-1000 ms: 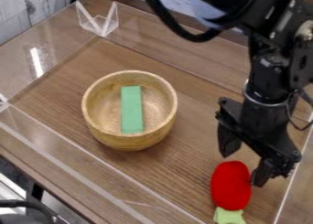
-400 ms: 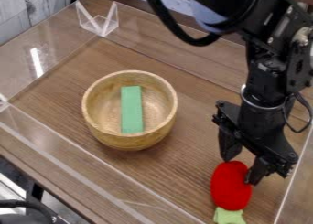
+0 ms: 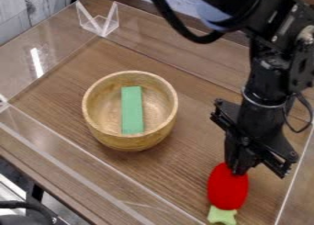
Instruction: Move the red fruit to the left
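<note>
The red fruit (image 3: 225, 186) lies on the wooden table near the front right, its light green cap (image 3: 221, 215) pointing toward the front edge. My gripper (image 3: 241, 166) points straight down over the fruit's upper end. Its black fingers have drawn together at the top of the fruit, which still rests on the table. The fingertips partly hide the fruit's far end.
A wooden bowl (image 3: 95, 118) holding a flat green block (image 3: 132, 109) stands left of the fruit. Clear acrylic walls border the table, with a small clear stand (image 3: 98, 19) at the back left. The right wall runs close beside the gripper.
The fingers, spread wide above the fruit before, have closed at its top. The fruit has shifted slightly left; the arm moved slightly too.
</note>
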Motion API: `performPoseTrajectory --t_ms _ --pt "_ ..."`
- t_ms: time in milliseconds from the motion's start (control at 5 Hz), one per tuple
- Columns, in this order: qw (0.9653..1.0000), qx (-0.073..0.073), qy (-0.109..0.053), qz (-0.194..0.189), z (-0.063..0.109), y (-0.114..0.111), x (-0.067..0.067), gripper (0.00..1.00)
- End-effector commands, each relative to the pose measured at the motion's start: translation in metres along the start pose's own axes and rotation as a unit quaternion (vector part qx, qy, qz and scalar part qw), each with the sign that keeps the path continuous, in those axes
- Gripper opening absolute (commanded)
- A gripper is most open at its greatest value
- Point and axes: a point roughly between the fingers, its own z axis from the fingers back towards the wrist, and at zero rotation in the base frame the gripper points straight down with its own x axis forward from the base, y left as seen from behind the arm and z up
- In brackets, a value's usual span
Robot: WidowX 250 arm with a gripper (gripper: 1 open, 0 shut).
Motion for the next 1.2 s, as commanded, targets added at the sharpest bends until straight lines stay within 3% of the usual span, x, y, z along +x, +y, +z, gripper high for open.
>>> performPoseTrajectory --t_ms 0,200,600,800,1000 --pt "0.9991 -0.001 -0.041 -0.005 0.023 -0.004 0.012 1.00" --pt "0.9986 0.002 -0.052 0.002 0.032 -0.006 0.014 0.00" --pt "0.9985 -0.010 -0.047 0.026 0.026 -0.001 0.008 0.00" --pt "0.9984 -0.013 -0.045 0.034 0.024 0.002 0.006 1.00" --pt "0.9982 -0.016 -0.043 0.039 0.022 0.005 0.006 1.00"
